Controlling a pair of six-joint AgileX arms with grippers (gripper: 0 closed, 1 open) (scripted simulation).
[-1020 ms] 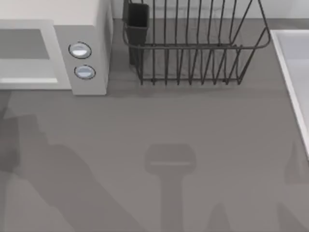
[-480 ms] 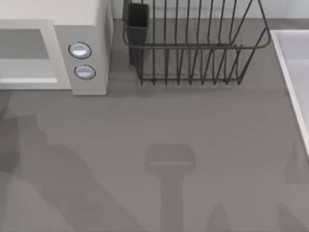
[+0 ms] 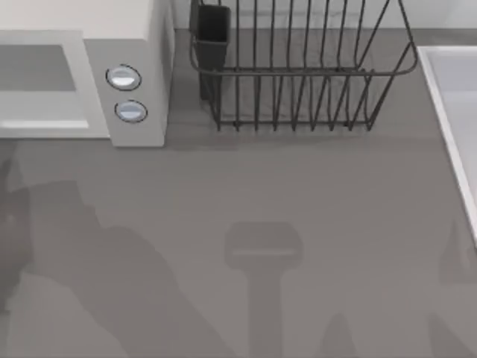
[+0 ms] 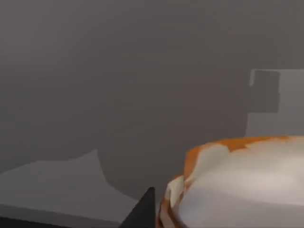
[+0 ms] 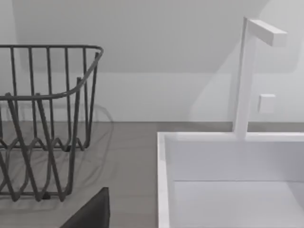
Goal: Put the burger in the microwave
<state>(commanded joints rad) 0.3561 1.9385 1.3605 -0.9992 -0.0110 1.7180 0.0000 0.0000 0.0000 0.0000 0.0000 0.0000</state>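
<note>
From above you see the microwave (image 3: 82, 82) at upper left, the wire dish rack (image 3: 298, 71) beside it at top centre, the sink (image 3: 455, 112) at right; your left wrist view has the burger (image 4: 237, 183) at lower right, one dark fingertip (image 4: 142, 211) alongside, grip unclear; your right wrist view faces rack, sink and faucet (image 5: 249, 71).

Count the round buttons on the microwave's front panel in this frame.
2. Both sit on the microwave panel at the top view's left, stacked one above the other: upper button, lower button. No others are visible there.
</note>
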